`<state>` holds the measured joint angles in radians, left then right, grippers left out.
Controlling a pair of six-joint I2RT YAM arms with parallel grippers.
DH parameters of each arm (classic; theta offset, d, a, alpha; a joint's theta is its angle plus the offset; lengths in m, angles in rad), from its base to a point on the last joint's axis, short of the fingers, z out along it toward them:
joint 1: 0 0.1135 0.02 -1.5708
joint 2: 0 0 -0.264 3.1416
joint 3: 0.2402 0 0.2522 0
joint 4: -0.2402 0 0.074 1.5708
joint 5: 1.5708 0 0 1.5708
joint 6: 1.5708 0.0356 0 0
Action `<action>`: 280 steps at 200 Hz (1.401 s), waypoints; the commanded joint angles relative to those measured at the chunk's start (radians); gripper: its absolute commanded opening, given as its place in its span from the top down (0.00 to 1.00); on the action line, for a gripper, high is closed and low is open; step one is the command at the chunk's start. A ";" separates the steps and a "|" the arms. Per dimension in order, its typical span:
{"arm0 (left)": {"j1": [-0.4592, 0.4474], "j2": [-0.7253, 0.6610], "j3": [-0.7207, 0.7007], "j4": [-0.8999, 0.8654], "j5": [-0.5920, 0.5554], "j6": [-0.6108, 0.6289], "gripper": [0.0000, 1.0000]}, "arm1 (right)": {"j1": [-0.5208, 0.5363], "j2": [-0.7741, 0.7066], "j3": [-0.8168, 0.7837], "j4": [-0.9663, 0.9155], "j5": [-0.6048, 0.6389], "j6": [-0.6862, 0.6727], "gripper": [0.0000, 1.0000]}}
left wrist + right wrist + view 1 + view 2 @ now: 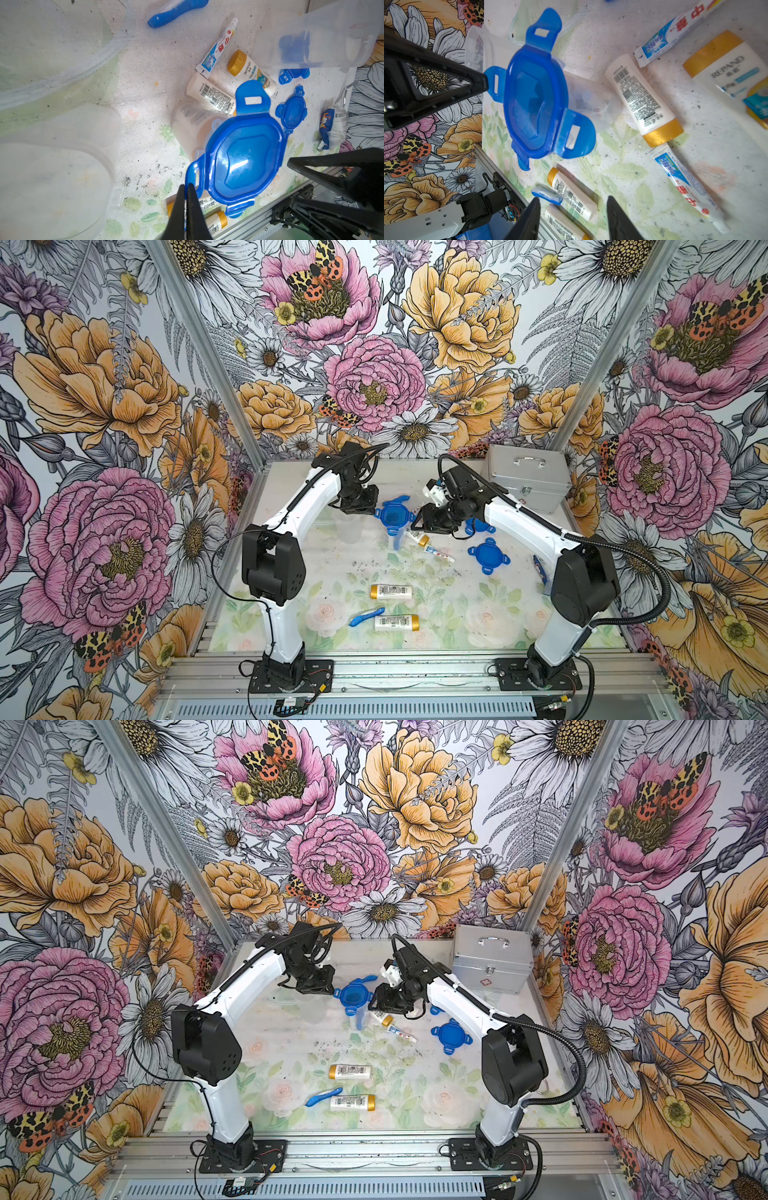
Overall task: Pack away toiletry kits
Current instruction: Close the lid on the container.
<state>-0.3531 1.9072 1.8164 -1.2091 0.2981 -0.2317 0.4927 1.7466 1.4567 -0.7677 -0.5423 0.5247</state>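
A blue four-tabbed lid sits on top of a clear cup; a white bottle shows through the cup wall. My left gripper is shut on one side tab of that lid. On the lid's other side my right gripper stands open and holds nothing. A gold-capped bottle and toothpaste tubes lie just beside the cup. Two more bottles and a blue toothbrush lie nearer the front edge.
A silver metal case stands at the back right. A loose blue lid lies to the right, and another lid is partly hidden under the right arm. An empty clear cup stands under the left arm.
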 commanded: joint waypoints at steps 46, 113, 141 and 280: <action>0.002 0.012 0.013 -0.025 -0.046 0.018 1.00 | 0.007 0.029 0.102 0.007 0.025 0.009 0.50; -0.010 0.014 0.020 -0.025 -0.049 0.005 1.00 | 0.007 0.171 0.244 0.007 0.008 0.000 0.52; -0.009 0.006 0.012 -0.024 -0.053 0.002 1.00 | 0.010 0.182 0.228 0.007 0.011 -0.008 0.53; -0.013 -0.003 0.014 -0.027 -0.055 -0.008 1.00 | 0.011 0.197 0.174 0.001 0.029 -0.031 0.54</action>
<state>-0.3576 1.9072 1.8194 -1.2160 0.2771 -0.2359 0.4942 1.9263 1.6405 -0.7685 -0.5304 0.5198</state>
